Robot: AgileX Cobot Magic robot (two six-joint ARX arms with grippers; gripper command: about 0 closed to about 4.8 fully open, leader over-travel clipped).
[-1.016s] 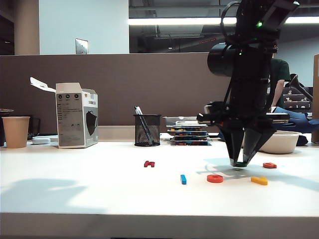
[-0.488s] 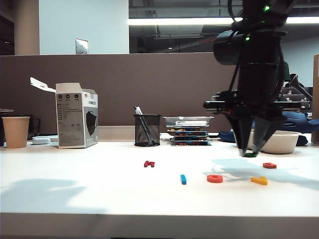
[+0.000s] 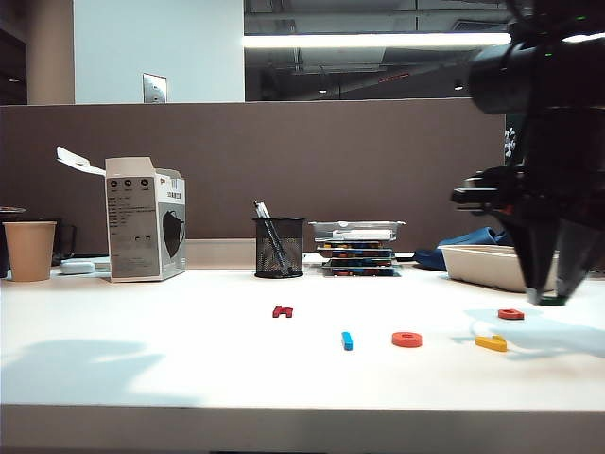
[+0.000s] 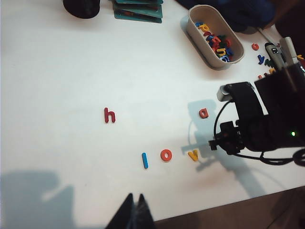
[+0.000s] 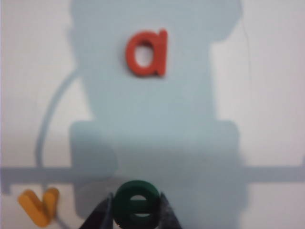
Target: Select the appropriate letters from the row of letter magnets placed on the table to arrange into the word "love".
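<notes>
My right gripper (image 3: 550, 297) hangs above the table's (image 3: 189, 369) right side, shut on the dark green "e" (image 5: 137, 204), which is clear of the surface. Below it in the right wrist view lie the orange-red "a" (image 5: 147, 53) and the yellow "v" (image 5: 39, 204). In the left wrist view the blue "l" (image 4: 145, 160), orange-red "o" (image 4: 166, 155) and yellow "v" (image 4: 193, 154) lie side by side. The dark red "h" (image 4: 109, 115) lies apart from them. My left gripper (image 4: 134, 200) is shut and empty, high above the table's front edge.
A paper cup (image 3: 29, 250), a mask box (image 3: 145, 219), a mesh pen holder (image 3: 279, 246) and stacked trays (image 3: 357, 248) line the back of the table. A white tub (image 4: 215, 37) with several loose letters stands at the back right.
My right gripper has lifted the green "e" off the table and carried it right, past the yellow "v". The left arm has kept still.
</notes>
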